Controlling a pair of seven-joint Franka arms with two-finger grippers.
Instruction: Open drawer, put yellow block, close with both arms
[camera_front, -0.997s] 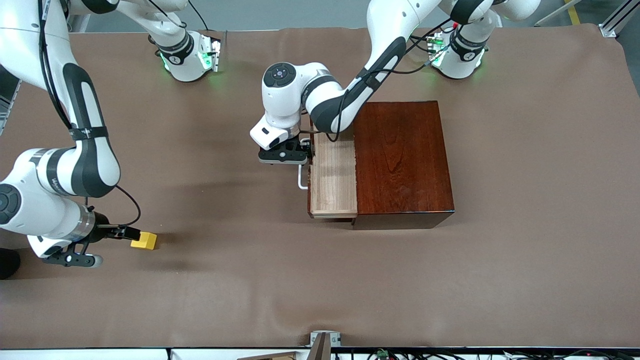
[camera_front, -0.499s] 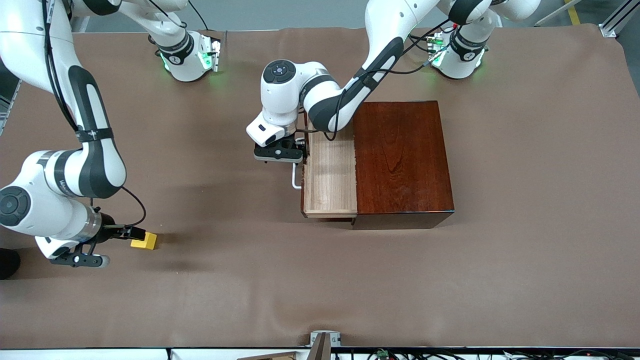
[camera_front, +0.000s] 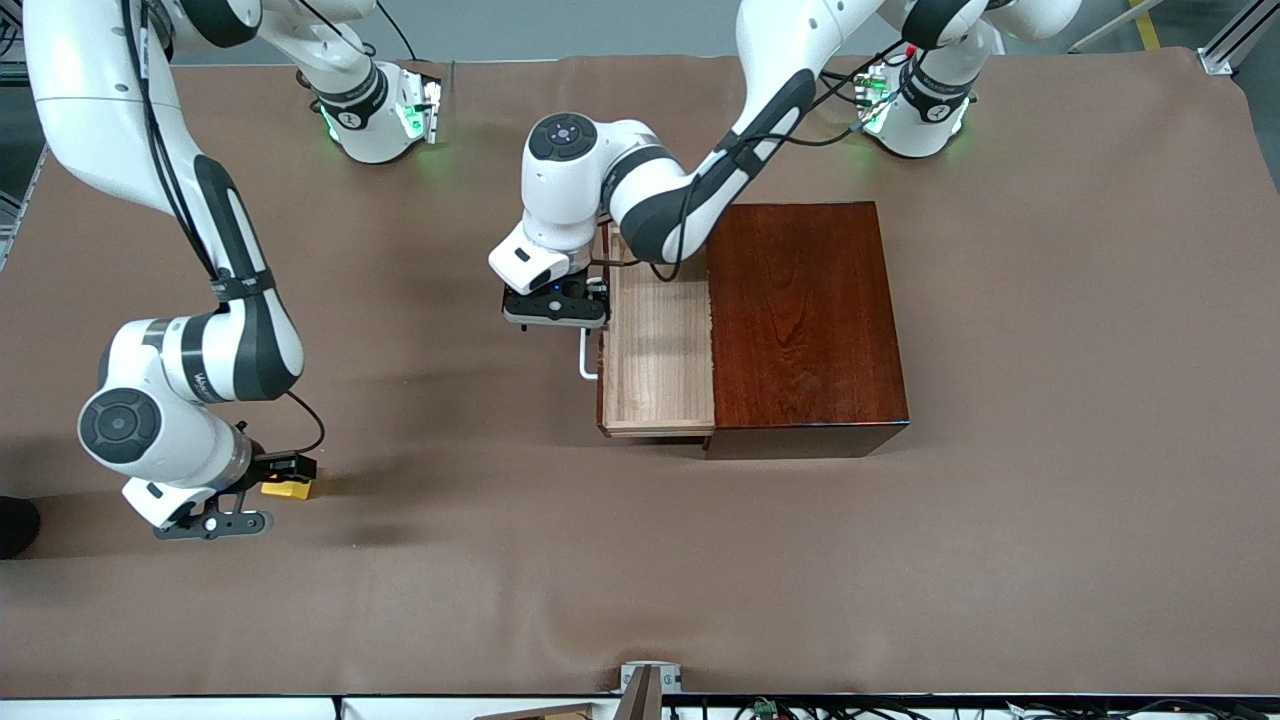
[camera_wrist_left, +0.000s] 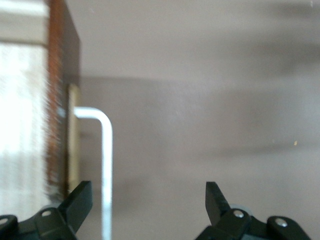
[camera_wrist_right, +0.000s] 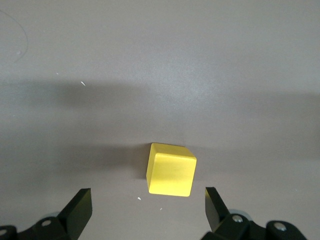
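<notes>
Drawer (camera_front: 655, 355) now drawn farther from the box (camera_front: 805, 320), handle (camera_wrist_left: 104, 165) between the spread-fingered left gripper (camera_wrist_left: 145, 202); right gripper (camera_wrist_right: 145, 207), jaws wide, newly swung over yellow block (camera_wrist_right: 171, 169) on the table, pickup likely next

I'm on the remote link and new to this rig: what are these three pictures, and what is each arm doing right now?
The wide picture looks down on a brown table from across it, with two white robot arms based along its top. The other two pictures come from cameras on the arms' wrists, looking past their black fingers. The left end effector is at the white handle of the drawer, which stands pulled out of the reddish-brown box, its pale inside empty. Its fingers stand apart, the handle just inside one of them. The right end effector is open, low over the yellow block, which lies on the table toward the right arm's end. Nothing is held yet.
</notes>
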